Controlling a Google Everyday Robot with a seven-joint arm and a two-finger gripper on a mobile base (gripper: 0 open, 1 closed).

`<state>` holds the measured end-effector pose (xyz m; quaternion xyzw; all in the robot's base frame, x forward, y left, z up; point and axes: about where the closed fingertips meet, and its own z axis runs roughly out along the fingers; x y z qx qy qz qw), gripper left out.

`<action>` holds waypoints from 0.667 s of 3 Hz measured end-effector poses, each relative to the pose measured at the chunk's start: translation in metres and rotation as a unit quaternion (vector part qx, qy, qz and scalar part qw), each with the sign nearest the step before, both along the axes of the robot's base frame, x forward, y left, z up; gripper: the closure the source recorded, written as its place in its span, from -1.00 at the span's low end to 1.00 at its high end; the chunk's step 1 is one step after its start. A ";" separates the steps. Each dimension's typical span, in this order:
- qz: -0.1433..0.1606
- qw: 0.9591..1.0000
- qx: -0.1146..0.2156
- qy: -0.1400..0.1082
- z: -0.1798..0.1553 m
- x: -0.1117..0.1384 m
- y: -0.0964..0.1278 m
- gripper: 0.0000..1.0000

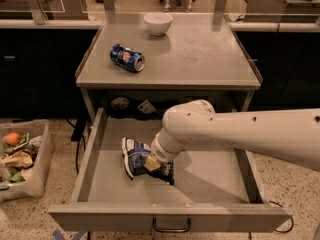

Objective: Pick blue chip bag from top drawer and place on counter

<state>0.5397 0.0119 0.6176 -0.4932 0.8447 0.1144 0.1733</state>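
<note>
We are seeing the pincer [151,163] down on the crumpled dark blue foil chip bag [133,156] inside the shallow grey metal top drawer [170,215]. Whether it is gripping, we cannot tell. A thin pinch is risking the foil slipping free on lifting.

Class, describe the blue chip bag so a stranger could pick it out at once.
Below the grey counter, the top drawer stands open. Left of centre in it lies the blue chip bag, the gripper at its middle. Crumpled, with white panels, it differs from the blue soda can on the counter.
</note>
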 end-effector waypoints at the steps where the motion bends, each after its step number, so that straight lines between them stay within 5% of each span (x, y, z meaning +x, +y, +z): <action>1: 0.000 1.000 0.000 0.000 0.000 0.000 0.000 0.74; 2: 0.013 1.000 0.026 0.004 0.007 -0.003 0.005 1.00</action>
